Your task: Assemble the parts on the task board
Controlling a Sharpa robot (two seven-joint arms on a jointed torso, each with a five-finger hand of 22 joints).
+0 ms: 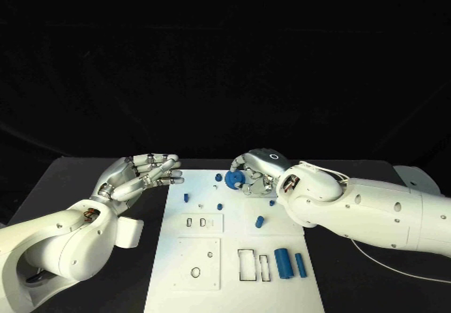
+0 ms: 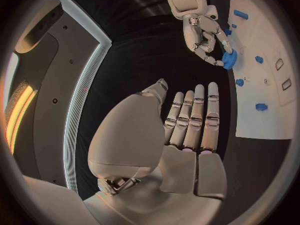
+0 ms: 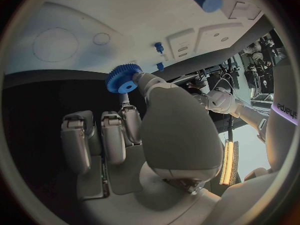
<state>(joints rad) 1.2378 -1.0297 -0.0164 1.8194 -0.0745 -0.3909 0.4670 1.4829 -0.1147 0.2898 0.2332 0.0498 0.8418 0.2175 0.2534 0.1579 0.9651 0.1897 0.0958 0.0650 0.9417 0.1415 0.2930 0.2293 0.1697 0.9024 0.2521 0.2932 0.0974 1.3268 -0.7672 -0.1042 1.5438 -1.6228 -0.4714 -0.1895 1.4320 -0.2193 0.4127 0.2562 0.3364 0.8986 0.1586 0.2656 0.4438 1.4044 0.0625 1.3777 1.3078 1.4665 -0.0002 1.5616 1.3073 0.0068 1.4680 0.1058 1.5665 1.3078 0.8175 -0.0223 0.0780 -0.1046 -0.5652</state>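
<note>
Starting at the left of the head view, the left hand (image 1: 141,175) hovers over the black bench (image 1: 94,182) just beside the board's left edge, fingers extended side by side and holding nothing; its own wrist view confirms an empty palm. Judged from that posture, it is parked clear of the work so as not to obstruct the other arm.

The white board (image 1: 235,261) lies in the middle of the bench. On it, loose blue pieces lie apart: a small peg (image 1: 185,195) near the left edge, a short pin (image 1: 259,222) further right, and two cylinders (image 1: 289,259) lying side by side near the right edge, beside rectangular slots. These appear to be awaiting their turn.

At the board's far end, the right hand (image 1: 259,173) pinches a blue gear (image 3: 123,78) by its rim between thumb and a fingertip, remaining fingers curled back. The gear is held on edge near the board's far corner; it is clear of the surface. The rim grip presumably leaves the centre hole free for seating on a post. Alignment of hole to post is the likely point of failure.
</note>
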